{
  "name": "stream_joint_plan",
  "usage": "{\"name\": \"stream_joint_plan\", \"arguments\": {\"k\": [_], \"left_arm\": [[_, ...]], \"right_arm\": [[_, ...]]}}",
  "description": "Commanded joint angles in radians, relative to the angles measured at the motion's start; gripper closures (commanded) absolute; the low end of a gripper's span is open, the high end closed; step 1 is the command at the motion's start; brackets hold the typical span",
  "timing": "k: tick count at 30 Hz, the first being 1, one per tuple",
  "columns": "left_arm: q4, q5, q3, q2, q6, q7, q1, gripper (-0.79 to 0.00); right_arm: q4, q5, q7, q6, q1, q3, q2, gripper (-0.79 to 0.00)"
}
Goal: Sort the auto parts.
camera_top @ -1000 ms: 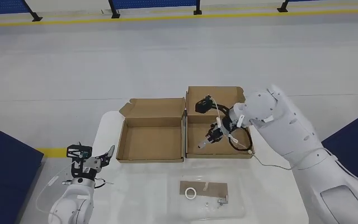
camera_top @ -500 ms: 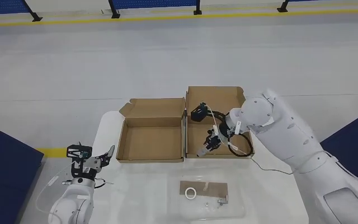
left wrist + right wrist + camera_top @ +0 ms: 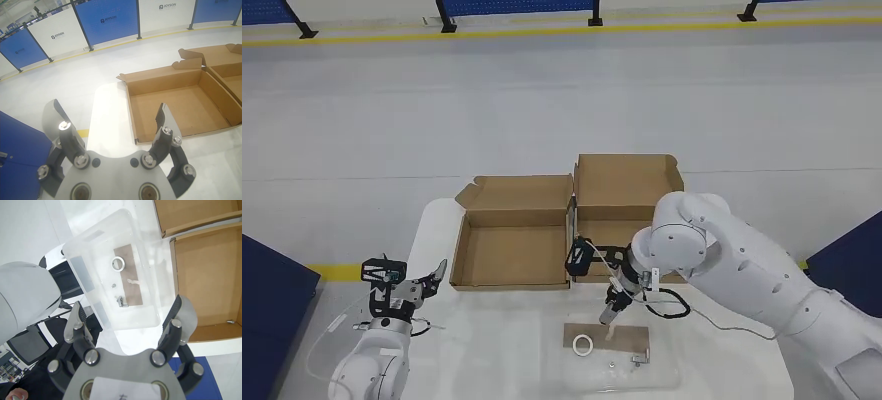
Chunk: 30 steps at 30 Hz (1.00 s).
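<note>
A clear plastic tray (image 3: 667, 376) at the table's front holds a metal ring (image 3: 583, 345), a small metal bracket (image 3: 641, 357) and a tiny screw (image 3: 612, 364) around a brown card (image 3: 630, 336). My right gripper (image 3: 610, 310) hangs above the tray's far edge, open and empty. The right wrist view shows the ring (image 3: 118, 264), the bracket (image 3: 122, 302), the screw (image 3: 113, 285) and a pale scrap (image 3: 134, 281) below the open right gripper (image 3: 127, 303). My left gripper (image 3: 427, 275) is open and empty at the table's left edge, also seen as my left gripper (image 3: 108, 105).
Two open cardboard boxes stand side by side behind the tray. The left box (image 3: 512, 250) is empty. The right box (image 3: 627, 215) is partly hidden by my right arm, and a small bolt (image 3: 231, 321) lies in one of its corners.
My right arm has swung from over the right box toward the table's front, and its gripper is now above the tray. The left arm has not moved.
</note>
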Motion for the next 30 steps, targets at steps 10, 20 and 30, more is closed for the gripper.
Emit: {"name": "stream_joint_plan", "arguments": {"k": [10,20,30], "left_arm": [[0.000,0.000,0.000,0.000,0.000,0.000,0.000,-0.785],[0.000,0.000,0.000,0.000,0.000,0.000,0.000,-0.785],[0.000,0.000,0.000,0.000,0.000,0.000,0.000,-0.785]], "right_arm": [[-0.141,-0.125,0.000,-0.039,0.015,-0.164,0.022,-0.785],[-0.194,-0.129,-0.016,-0.055,0.095,-0.352,0.062,-0.785],[-0.174,-0.152,-0.020,-0.058,0.070,-0.374,0.062,-0.785]]}}
